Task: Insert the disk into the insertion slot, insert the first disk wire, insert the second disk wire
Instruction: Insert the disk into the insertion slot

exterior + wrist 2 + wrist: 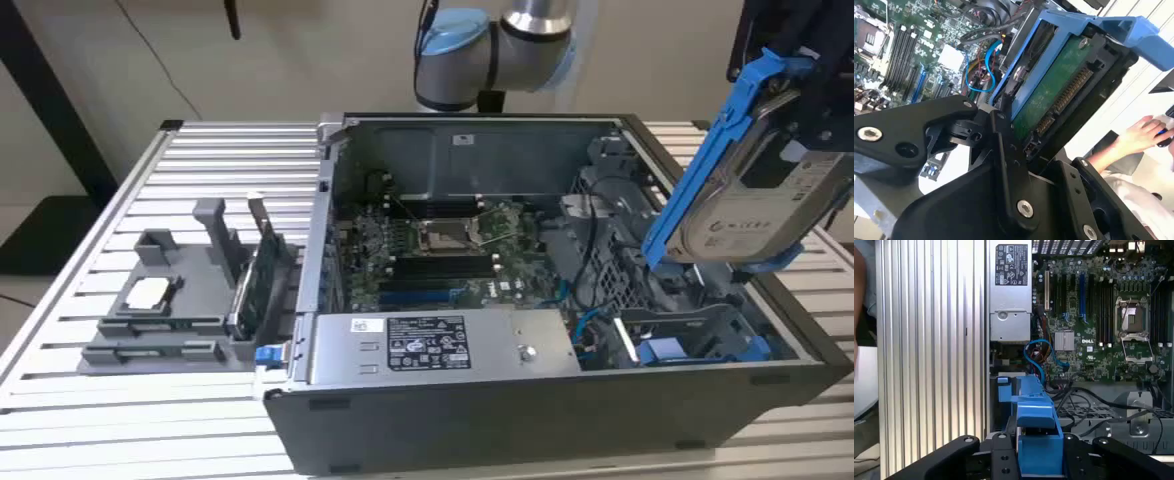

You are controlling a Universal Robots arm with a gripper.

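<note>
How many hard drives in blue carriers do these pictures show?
1. The disk is held in the gripper above the open computer case, at the exterior view's right. More could be hidden inside the case.

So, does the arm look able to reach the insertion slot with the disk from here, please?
Probably yes: the tool holds the disk above the open case, and the insertion slot below looks uncovered; blue cables lie beside it.

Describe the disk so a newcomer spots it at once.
Find the open computer case on the slatted table. Above its end on the exterior view's right hangs the disk, tilted. Unlike the flat grey power-supply box inside, it sits in a bright blue frame.
</note>
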